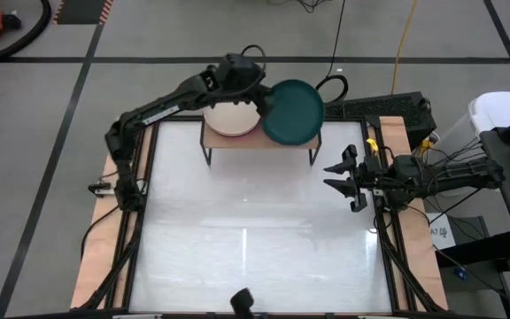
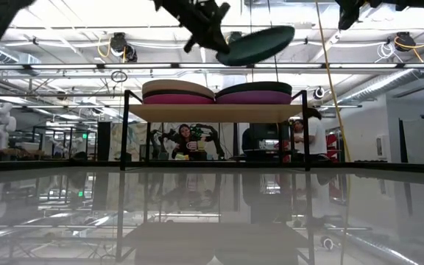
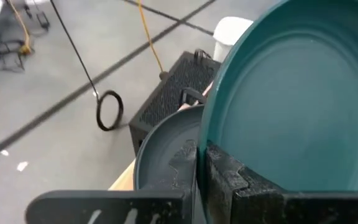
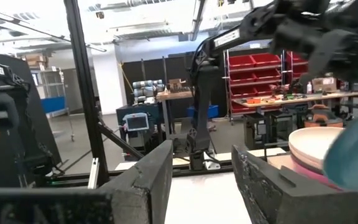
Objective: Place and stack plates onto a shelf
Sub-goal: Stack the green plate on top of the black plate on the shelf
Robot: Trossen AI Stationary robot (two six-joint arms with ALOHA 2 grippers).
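Dark teal plate (image 1: 293, 112) is what I have in the left gripper (image 1: 257, 99), jaws clamped on its rim. It hangs tilted in the air above the right half of the shelf (image 1: 259, 142), not touching anything below it; the low view shows a clear gap between the teal plate (image 2: 256, 44) and the stack beneath.

I see two stacks on the light-wood board. Right stack (image 2: 255, 93): a charcoal plate on top, a purple one under it. From the left wrist camera the charcoal plate (image 3: 166, 152) lies just below and beside the held teal plate (image 3: 297, 99). Left stack (image 2: 178, 93): a beige plate on top, a hot pink one beneath; from above only the pale top plate (image 1: 231, 118) shows, partly under my left arm.

The shelf stands at the far edge of the white table (image 1: 255, 239), on thin black legs.

Right gripper (image 1: 342, 175) waits over the table's right edge, well apart from the shelf, fingers spread open and holding nothing.

People (image 2: 190, 140) stand in the room beyond the table.
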